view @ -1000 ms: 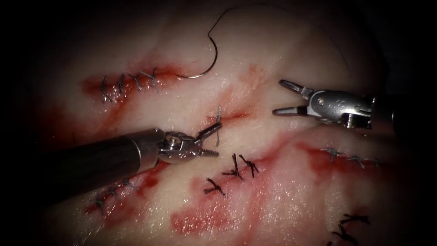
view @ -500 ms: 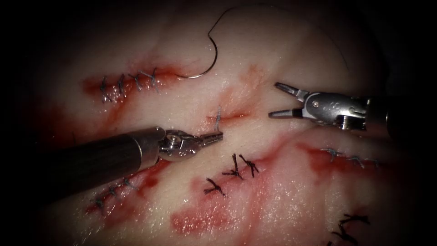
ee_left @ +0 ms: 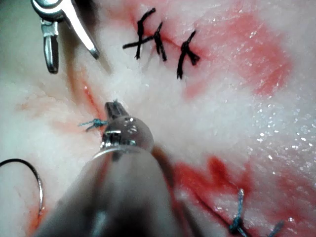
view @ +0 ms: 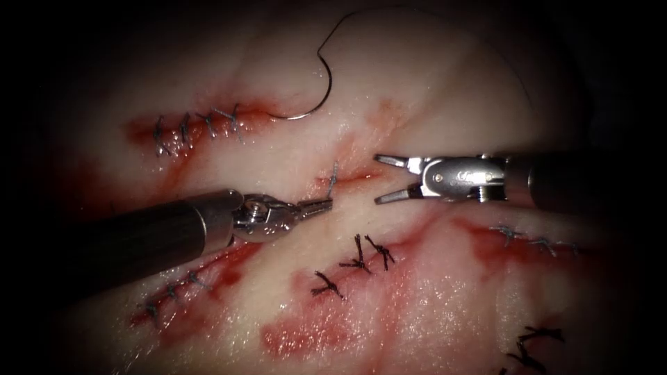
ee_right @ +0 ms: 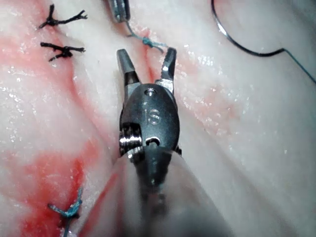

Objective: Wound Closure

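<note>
A: How do the arms sit?

B: The left claw [view: 321, 205] comes in low from the left on its dark shaft, reaching up and to the right. Its jaws are closed, with the tip at the thread tail [view: 333, 179] of the small knot on the short cut [view: 351, 178] mid-tissue. In the left wrist view the closed tip [ee_left: 114, 109] lies just beside that blue knot [ee_left: 95, 123]. It looks to be pinching the tail, though the contact is small.

A: And the right one?

B: The right claw [view: 388, 179] enters level from the right. Its jaws stand spread wide, one above and one below the right end of the cut, holding nothing. The right wrist view shows the open claw [ee_right: 146, 62] just short of the knot [ee_right: 147, 42], with the two fingers on either side of the red line.

A: Where is the needle?

B: The needle [view: 321, 89] lies free on the tissue [view: 445, 292], up and left of the cut, well apart from both claws and beside the right end of a stitched cut [view: 198, 126]. Its thread [view: 361, 15] arcs away upward from it. The needle is not in the tissue.

A: And the tissue itself?

B: Pale and wet, smeared with red fluid [view: 306, 337]. Dark stitches [view: 361, 255] sit below the claws.
</note>
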You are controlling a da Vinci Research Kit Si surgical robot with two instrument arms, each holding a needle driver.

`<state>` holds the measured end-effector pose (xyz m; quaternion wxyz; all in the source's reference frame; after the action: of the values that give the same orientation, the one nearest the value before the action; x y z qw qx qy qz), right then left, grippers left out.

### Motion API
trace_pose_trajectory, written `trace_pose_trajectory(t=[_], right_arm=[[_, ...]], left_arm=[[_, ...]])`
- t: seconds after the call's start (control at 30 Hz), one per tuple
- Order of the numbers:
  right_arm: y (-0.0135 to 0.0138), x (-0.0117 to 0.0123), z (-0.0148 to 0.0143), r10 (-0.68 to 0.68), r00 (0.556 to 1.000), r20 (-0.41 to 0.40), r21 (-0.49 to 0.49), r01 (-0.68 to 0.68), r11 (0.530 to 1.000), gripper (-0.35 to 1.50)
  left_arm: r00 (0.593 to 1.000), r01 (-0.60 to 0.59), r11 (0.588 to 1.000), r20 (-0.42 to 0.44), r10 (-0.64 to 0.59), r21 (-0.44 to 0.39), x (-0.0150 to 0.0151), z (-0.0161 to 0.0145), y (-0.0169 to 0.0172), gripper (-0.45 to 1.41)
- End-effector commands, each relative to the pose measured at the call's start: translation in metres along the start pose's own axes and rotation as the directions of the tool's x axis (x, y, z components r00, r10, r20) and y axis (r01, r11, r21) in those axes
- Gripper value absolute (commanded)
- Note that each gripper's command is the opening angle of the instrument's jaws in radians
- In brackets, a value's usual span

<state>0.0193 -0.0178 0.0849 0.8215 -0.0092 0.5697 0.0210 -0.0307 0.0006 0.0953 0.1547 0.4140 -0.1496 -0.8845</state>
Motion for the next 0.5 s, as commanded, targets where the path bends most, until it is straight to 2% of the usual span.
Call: trace_pose_trajectory(t=[0.03, 0.23, 0.3, 0.5], right_arm=[[0.0000, -0.0006, 0.0024, -0.038, 0.999, -0.018, 0.015, 0.038, 0.999, 1.09], [-0.0005, -0.0008, 0.0042, -0.069, 0.997, -0.021, 0.020, 0.070, 0.997, 1.09], [-0.0008, -0.0010, 0.0057, -0.075, 0.997, -0.014, 0.013, 0.075, 0.997, 1.09], [-0.0011, -0.0018, 0.0081, -0.085, 0.996, -0.002, -0.006, 0.085, 0.996, 1.16]], left_arm=[[1.000, -0.001, 1.000, -0.002, 0.001, 0.001, -0.0002, 0.0008, -0.0004, -0.45], [1.000, 0.001, 1.000, -0.006, -0.001, -0.002, -0.0002, 0.0005, -0.0007, -0.45], [1.000, 0.002, 1.000, -0.008, -0.002, -0.003, -0.0002, 0.0004, -0.0008, -0.45], [1.000, 0.001, 1.000, -0.014, -0.002, -0.005, -0.0001, 0.0003, -0.0007, -0.45]])
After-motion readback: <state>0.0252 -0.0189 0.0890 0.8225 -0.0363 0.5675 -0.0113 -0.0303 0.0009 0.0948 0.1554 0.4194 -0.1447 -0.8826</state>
